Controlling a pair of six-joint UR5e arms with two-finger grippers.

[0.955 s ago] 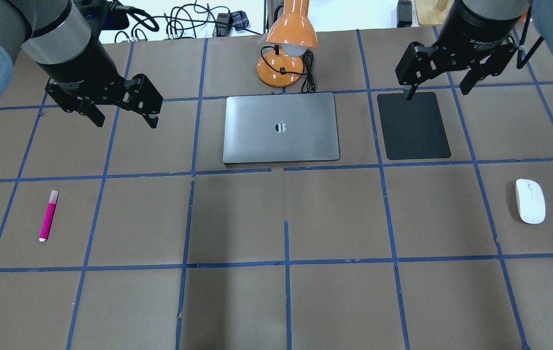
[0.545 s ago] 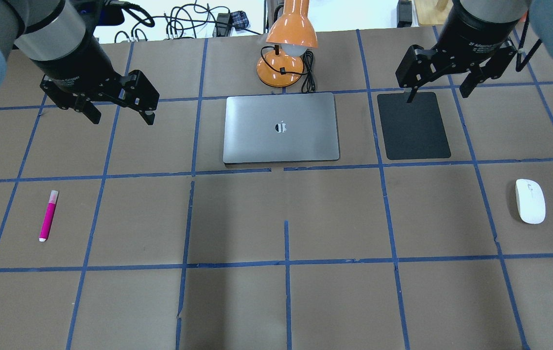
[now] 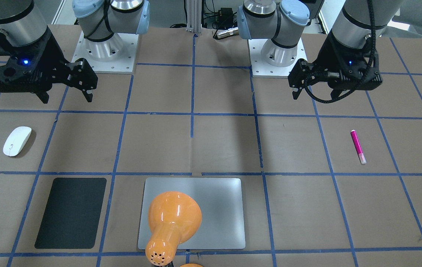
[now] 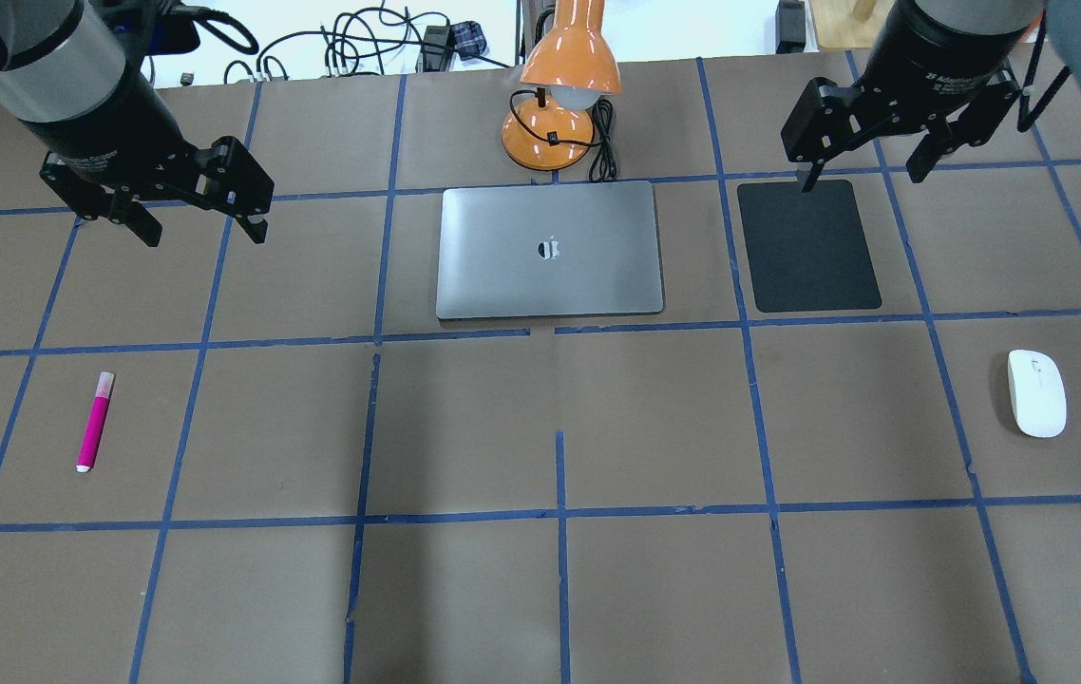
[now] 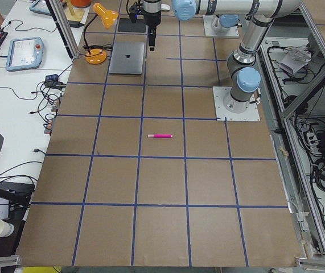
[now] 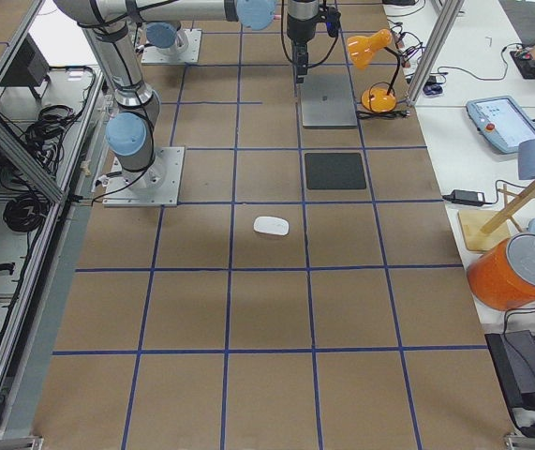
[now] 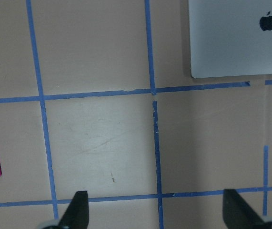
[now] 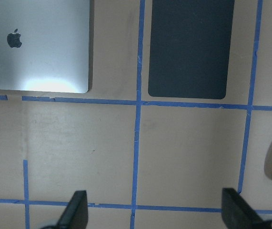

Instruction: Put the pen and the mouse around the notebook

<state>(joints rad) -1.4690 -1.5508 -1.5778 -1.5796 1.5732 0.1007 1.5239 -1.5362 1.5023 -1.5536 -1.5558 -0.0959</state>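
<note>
The pen [image 5: 160, 136] lies flat at mid-frame on the worktop [image 5: 116, 182], well apart from everything else. Near the top sits the notebook [image 5: 127, 57], with an orange lamp [image 5: 98, 56] just left of it and my left tool [image 5: 151, 44] hanging just right of it.

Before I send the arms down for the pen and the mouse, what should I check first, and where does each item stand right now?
1. Left gripper open and empty: ok.
2. Right gripper open and empty: ok.
3. Pen lying free, nothing touching it: ok.
4. Mouse lying free, apart from the black mat: ok.
5. Left gripper lined up over the pen: not ok. In the left wrist view the pen sits at the left edge, not under the gripper.
6. Room beside the notebook: ok on the pen's side. On the mouse's side the black mat lies close by, and the lamp stands behind the notebook.
</note>
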